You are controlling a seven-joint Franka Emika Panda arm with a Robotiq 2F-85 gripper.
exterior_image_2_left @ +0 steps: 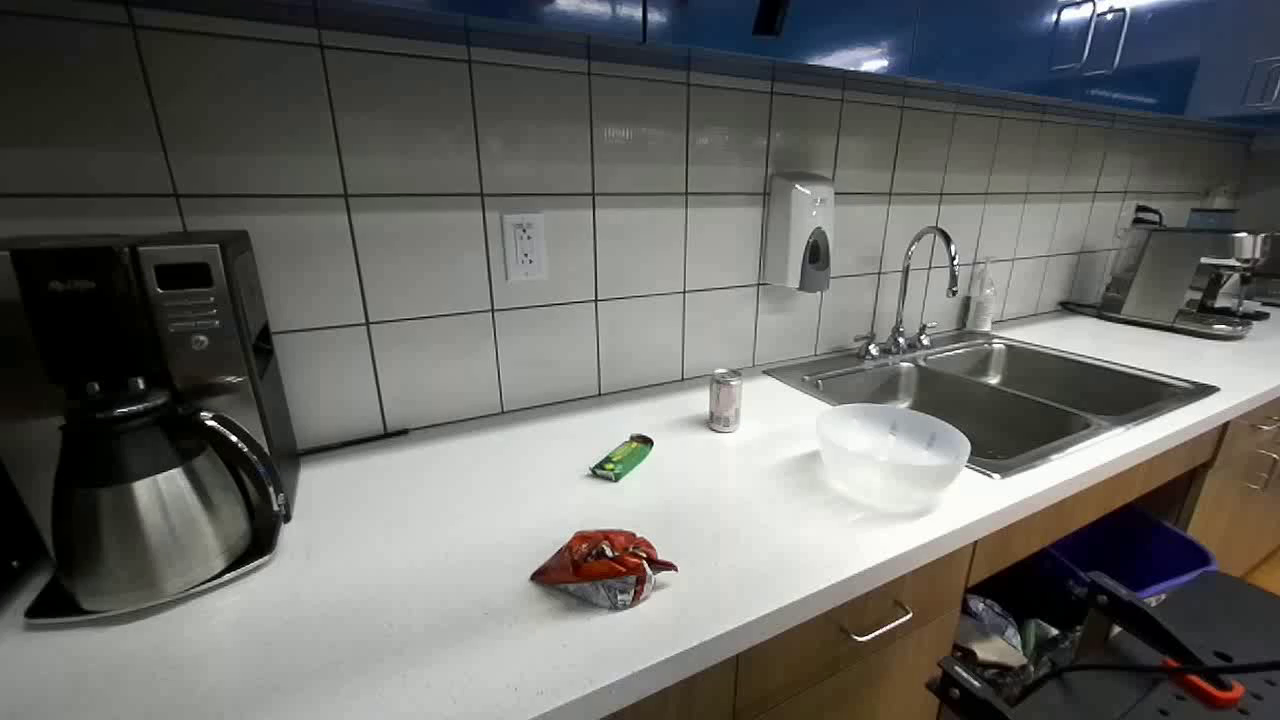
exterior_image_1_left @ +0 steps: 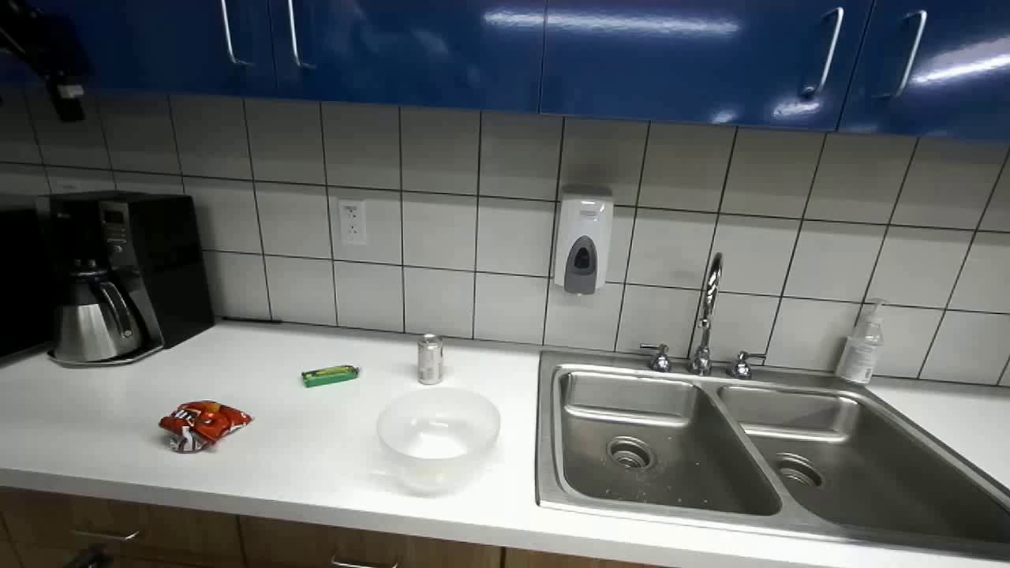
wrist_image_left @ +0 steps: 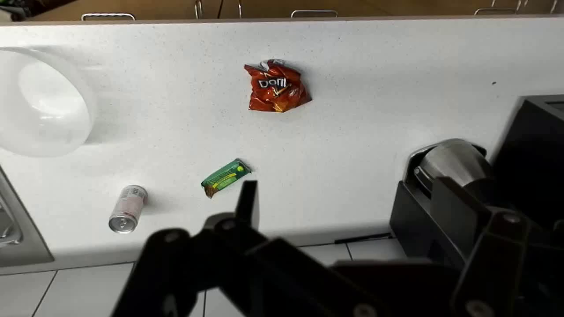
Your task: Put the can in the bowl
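A silver-and-pale-pink can (exterior_image_1_left: 430, 360) stands upright on the white counter, behind the bowl in an exterior view. It also shows in an exterior view (exterior_image_2_left: 725, 402) and in the wrist view (wrist_image_left: 128, 209). A translucent white bowl (exterior_image_1_left: 438, 467) sits on the counter left of the sink; nothing is seen inside it. It also shows in an exterior view (exterior_image_2_left: 885, 478) and at the left edge of the wrist view (wrist_image_left: 81, 125). My gripper (wrist_image_left: 348, 182) is open and empty, high above the counter. Its fingers are wide apart in the wrist view, with the can off to their left.
A green snack bar (wrist_image_left: 226, 177) and a red chip bag (wrist_image_left: 278, 88) lie on the counter. A coffee maker (exterior_image_2_left: 160, 440) with a steel carafe stands at one end. A double sink (exterior_image_1_left: 663, 505) with a faucet (exterior_image_1_left: 708, 315) is beside the bowl. Blue cabinets (exterior_image_1_left: 410, 55) hang above.
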